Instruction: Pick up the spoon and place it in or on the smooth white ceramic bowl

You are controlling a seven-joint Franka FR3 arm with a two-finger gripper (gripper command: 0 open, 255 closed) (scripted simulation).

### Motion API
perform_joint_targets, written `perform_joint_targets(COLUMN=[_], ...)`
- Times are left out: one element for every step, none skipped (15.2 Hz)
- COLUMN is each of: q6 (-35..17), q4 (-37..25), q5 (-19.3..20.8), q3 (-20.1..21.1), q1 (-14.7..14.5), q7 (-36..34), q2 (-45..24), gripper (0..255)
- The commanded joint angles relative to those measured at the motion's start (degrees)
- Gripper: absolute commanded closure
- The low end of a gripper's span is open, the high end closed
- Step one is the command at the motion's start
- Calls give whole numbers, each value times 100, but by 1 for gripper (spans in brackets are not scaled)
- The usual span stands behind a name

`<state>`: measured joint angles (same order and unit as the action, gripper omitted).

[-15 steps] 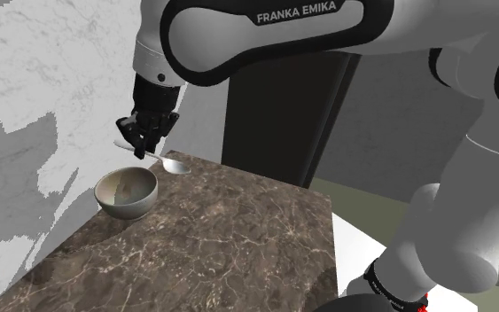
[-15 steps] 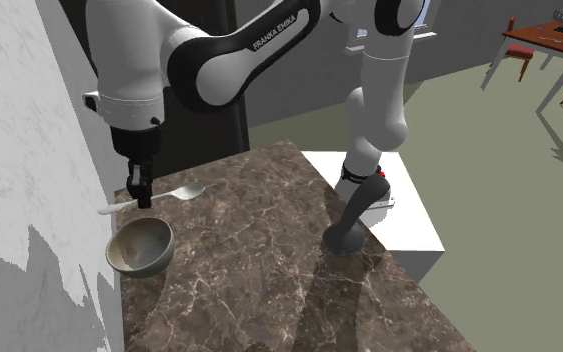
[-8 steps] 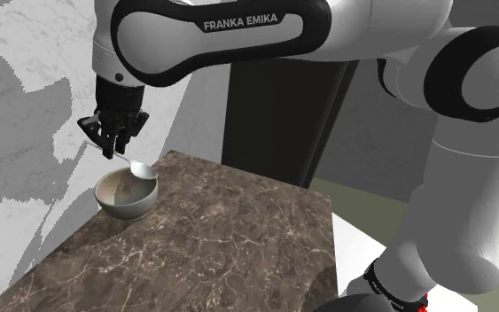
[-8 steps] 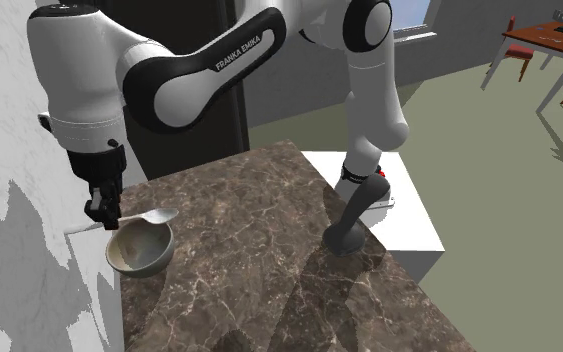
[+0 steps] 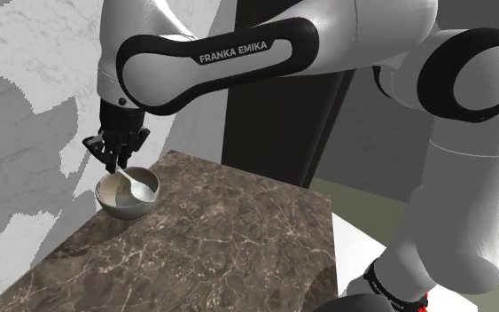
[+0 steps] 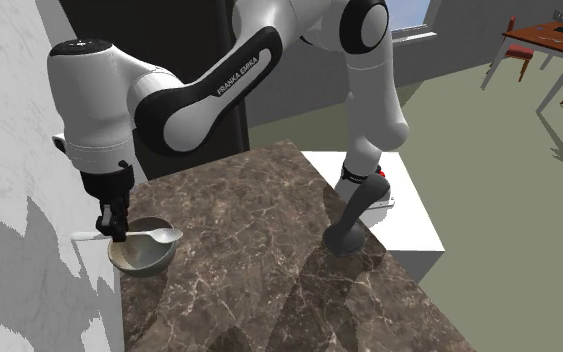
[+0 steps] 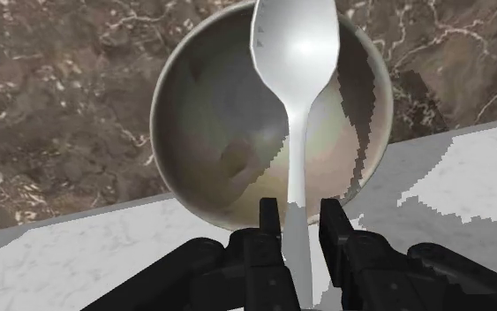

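A pale, glossy spoon (image 7: 295, 53) has its handle in my black gripper (image 7: 297, 212), whose fingers are parted around it. The spoon's head hangs over the hollow of a round off-white bowl (image 7: 211, 132) with a greyish inside. In the shoulder view the gripper (image 5: 114, 164) hovers at the bowl's (image 5: 123, 206) far-left rim, and the spoon (image 5: 141, 190) slants down into it. From the second exterior view the spoon (image 6: 154, 236) lies level across the bowl (image 6: 141, 260), with the gripper (image 6: 112, 230) above the rim nearest the wall.
The bowl stands at the corner of a brown marbled counter (image 5: 238, 239), close to a white marble wall (image 5: 26, 115). A dark panel (image 5: 274, 115) rises behind the counter. My white stand (image 6: 409, 225) sits beside it. Chairs and a table (image 6: 544, 45) stand far off.
The gripper carried the spoon toward the wall and then down. The spoon's head, earlier beyond the bowl's rim, now hangs over the bowl's inside.
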<state>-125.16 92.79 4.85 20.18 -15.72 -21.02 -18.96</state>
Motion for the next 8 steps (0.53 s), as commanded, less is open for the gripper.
perform_joint_targets(q6=[-154, -224, -293, -361, -411, -411, -411, -411], q4=[127, 178, 227, 275, 310, 310, 310, 310], q5=[18, 27, 37, 47, 55, 55, 55, 55], q3=[-10, -14, -18, -23, -27, -27, -27, -27], q1=[0, -1, -3, -5, -6, -6, -6, -6], q7=[-10, -15, -19, -24, -28, -28, -28, -28], q2=[-40, -59, -80, -101, -118, -117, -118, -118], gripper=[255, 255, 255, 255, 255, 255, 255, 255])
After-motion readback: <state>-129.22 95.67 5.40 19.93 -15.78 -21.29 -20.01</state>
